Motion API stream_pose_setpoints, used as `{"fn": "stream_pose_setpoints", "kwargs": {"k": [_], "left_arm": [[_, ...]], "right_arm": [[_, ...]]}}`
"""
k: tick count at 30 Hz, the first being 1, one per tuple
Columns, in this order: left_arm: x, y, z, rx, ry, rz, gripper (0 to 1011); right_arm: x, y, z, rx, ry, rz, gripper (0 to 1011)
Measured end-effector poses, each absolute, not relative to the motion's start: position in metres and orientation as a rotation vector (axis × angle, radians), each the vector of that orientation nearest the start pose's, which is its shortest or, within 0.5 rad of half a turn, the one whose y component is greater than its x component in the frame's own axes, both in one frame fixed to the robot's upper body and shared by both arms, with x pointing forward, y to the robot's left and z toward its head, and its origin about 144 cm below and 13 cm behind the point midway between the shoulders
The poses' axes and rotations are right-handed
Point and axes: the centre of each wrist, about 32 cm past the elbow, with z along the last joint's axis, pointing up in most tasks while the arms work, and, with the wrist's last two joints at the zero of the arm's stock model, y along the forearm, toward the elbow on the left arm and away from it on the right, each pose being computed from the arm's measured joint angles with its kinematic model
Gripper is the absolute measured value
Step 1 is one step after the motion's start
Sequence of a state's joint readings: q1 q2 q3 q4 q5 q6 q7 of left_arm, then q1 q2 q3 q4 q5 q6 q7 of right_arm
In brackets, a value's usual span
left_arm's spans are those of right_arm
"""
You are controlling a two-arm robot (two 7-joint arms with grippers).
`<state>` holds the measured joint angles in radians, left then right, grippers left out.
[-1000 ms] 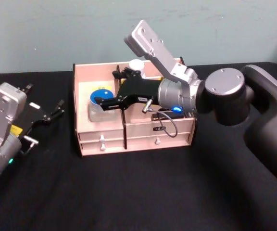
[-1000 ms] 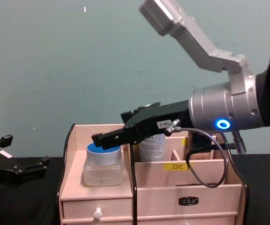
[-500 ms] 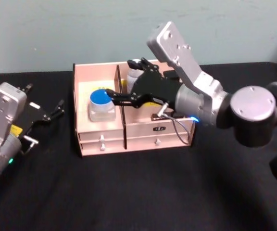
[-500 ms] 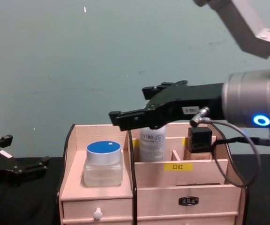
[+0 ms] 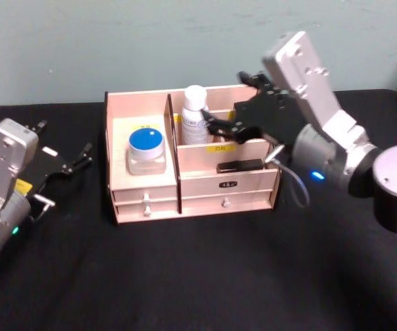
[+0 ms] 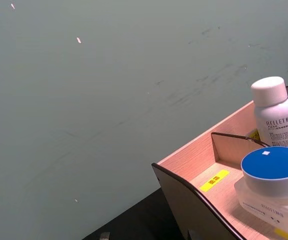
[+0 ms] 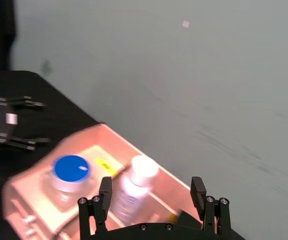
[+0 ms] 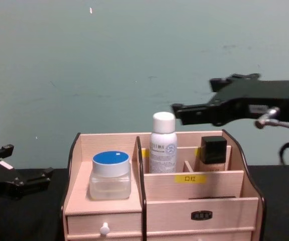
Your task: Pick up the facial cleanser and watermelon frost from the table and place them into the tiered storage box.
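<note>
The tiered storage box (image 5: 191,186), a light wooden desktop organizer with dark-edged curved sides, is seen standing on the black tabletop (image 5: 185,276). In its left compartment a clear jar with a blue lid (image 5: 146,149) is held. In the rear compartment just right of the dark divider, a white bottle with a white cap (image 5: 194,115) stands upright. Three white-knobbed drawers (image 5: 185,203) are set along the front.

In the chest view a small dark-capped bottle (image 8: 213,155) is shown in the back right compartment, behind a yellow label (image 8: 190,178); in the head view that spot is hidden by the right gripper (image 5: 220,127).

The right gripper is held above the right half of the box, its black fingers (image 7: 105,186) spread apart and empty. The left gripper (image 5: 81,156) is parked above the tabletop, left of the box, with its fingers also apart and empty.

The left wrist view gives a close look at the jar and the bottle against the green wall (image 6: 109,90).
</note>
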<state>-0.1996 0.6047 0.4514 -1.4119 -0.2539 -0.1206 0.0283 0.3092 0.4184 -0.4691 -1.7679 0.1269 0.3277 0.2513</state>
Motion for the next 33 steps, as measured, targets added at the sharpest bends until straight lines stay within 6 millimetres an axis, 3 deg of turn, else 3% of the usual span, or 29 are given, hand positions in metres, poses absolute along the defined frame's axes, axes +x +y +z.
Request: {"fn": "stream_pose_setpoints", "kwargs": {"k": [22,33], "left_arm": [[0.489,0.31,1.14,0.304,-0.285,1.248,1009],[0.489,0.31,1.14,0.304,-0.285,1.248,1010]], "right_arm": [[0.487,-0.254,1.245,-0.343,-0.239,-1.215,1002],[0.491,-0.269,1.228,-0.368,-0.191,-1.277,1002]]}}
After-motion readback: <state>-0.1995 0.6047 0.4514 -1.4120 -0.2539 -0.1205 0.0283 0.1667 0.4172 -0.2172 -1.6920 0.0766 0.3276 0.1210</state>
